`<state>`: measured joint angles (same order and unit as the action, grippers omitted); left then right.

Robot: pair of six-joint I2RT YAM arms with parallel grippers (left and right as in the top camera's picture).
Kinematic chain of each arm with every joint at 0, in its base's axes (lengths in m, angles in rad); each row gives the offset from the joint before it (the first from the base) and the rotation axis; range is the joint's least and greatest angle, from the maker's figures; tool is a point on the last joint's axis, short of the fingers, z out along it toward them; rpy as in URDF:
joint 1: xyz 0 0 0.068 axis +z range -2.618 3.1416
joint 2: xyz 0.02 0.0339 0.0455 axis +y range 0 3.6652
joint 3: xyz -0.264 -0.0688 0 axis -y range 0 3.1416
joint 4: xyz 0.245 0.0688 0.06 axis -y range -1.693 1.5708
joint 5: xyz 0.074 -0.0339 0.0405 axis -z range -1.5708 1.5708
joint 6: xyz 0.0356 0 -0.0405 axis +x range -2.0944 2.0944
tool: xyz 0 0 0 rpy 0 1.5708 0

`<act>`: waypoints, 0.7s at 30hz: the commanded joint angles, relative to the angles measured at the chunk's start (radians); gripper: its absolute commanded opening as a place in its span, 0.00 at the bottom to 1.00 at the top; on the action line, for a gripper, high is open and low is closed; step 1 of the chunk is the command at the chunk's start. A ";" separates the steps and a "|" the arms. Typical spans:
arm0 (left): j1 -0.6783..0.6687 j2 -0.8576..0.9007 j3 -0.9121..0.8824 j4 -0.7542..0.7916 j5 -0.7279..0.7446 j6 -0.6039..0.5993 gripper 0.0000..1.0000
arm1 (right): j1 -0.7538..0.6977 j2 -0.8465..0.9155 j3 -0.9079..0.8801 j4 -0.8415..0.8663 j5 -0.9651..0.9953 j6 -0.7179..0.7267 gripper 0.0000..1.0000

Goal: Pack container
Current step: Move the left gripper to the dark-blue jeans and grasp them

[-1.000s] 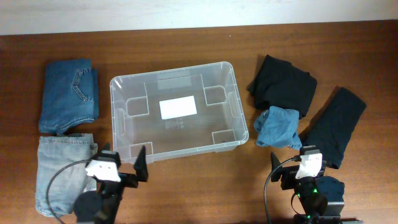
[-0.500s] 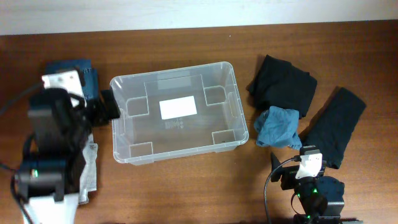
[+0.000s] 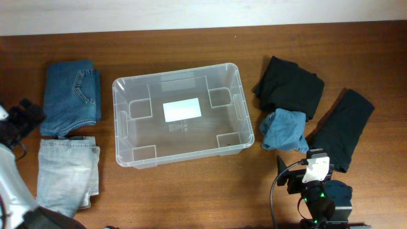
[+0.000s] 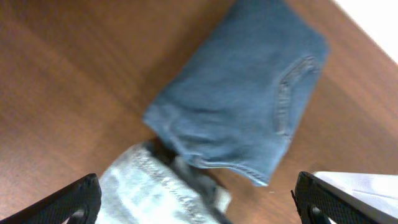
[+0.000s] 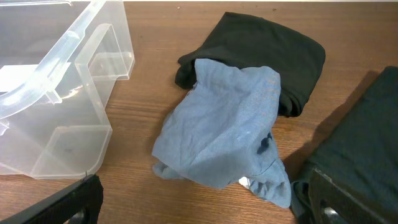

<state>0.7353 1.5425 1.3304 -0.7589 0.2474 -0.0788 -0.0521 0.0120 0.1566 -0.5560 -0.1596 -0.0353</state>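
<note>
since half a second ago the left gripper [image 4: 200,202] has swung from beside the container [image 3: 180,143] out to the left edge of the table [image 3: 191,191]. its fingers stand wide apart, empty, above folded dark denim [image 4: 242,99] and paler stitched denim [image 4: 149,193]. the right gripper [image 5: 205,199] gapes too, empty, near a crumpled soft blue cloth [image 5: 224,130]. the clear, rigid, round-cornered container sits mid-table.
</note>
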 commanded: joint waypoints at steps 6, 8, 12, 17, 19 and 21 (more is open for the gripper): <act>0.084 0.179 0.024 -0.133 0.039 0.130 0.83 | -0.006 -0.005 -0.007 -0.001 -0.006 -0.006 0.98; 0.084 0.206 0.024 -0.183 0.032 0.151 0.76 | -0.006 -0.005 -0.007 -0.001 -0.006 -0.006 0.98; 0.089 0.213 0.026 -0.149 0.053 0.155 0.83 | -0.006 -0.005 -0.007 -0.001 -0.006 -0.006 0.98; 0.090 0.216 0.031 0.017 0.193 0.154 0.99 | -0.006 -0.005 -0.007 -0.001 -0.006 -0.006 0.98; 0.090 0.233 0.051 0.041 0.234 0.151 0.99 | -0.006 -0.005 -0.007 -0.001 -0.006 -0.006 0.98; 0.089 0.304 0.124 0.043 0.294 0.159 0.99 | -0.006 -0.005 -0.007 -0.001 -0.006 -0.006 0.98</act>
<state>0.8196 1.7618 1.3560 -0.7246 0.4103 0.0608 -0.0521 0.0120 0.1566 -0.5556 -0.1596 -0.0357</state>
